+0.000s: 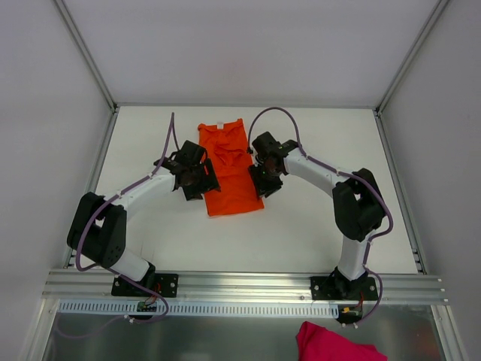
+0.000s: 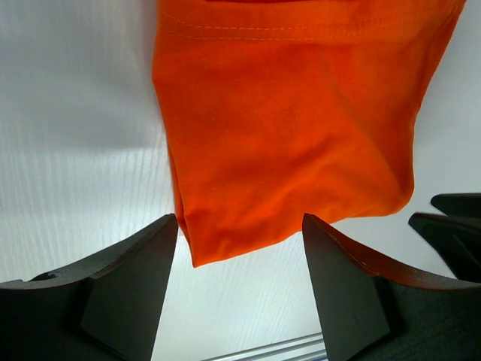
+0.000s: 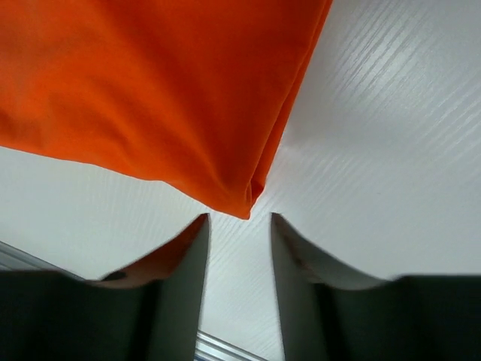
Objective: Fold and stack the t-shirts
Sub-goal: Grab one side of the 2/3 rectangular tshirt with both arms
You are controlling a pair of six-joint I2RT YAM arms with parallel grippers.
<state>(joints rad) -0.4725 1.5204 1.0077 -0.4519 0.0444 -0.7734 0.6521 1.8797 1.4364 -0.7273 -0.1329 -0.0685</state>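
nothing in my views can be read. the only label i can find is the small white neck label (image 1: 219, 123) on the orange t-shirt (image 1: 230, 188), at its far edge in the top view, and it is too small there to show any letters or numbers. in both my wrist views the cloth is plain orange.
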